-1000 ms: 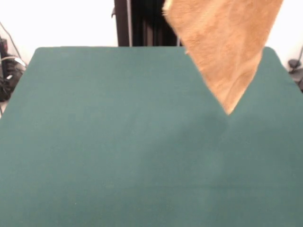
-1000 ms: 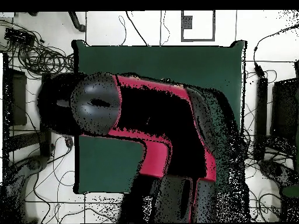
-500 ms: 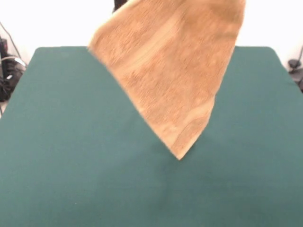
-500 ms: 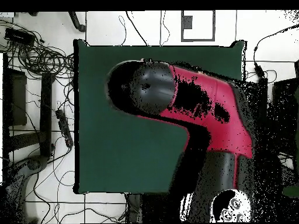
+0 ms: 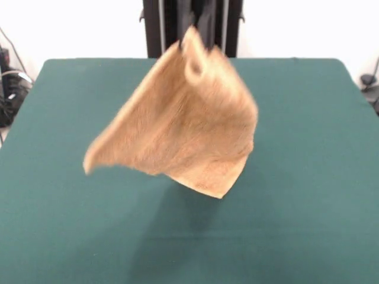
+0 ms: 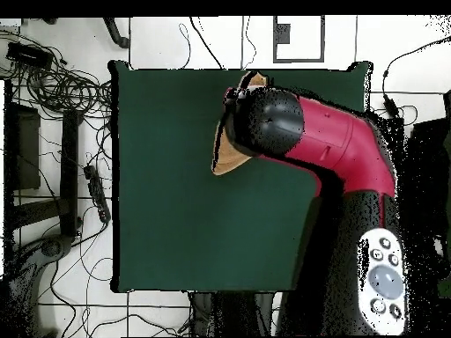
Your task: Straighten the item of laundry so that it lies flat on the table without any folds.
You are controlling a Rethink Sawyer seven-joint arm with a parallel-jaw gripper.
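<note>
Claw's dark fingers show, blurred, at the cloth's top corner in the front view, hidden under the arm's black end in the overhead view; cannot tell its state. Cloth [image 5: 183,133] blurred, hanging from its top corner at centre frame, its lowest corner touching the bench [image 5: 308,177], shadow below it. Overhead: arm [image 6: 330,145] reaches from lower right toward upper centre, only a cloth sliver [image 6: 231,157] showing at its left.

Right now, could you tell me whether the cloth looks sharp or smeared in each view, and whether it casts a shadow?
Front view: the cloth is smeared, its left corner and top edge softest, and a faint shadow darkens the table just below it. Overhead view: the arm covers most of the cloth; only a tan sliver shows, too little to judge blur, and no shadow can be made out.
</note>
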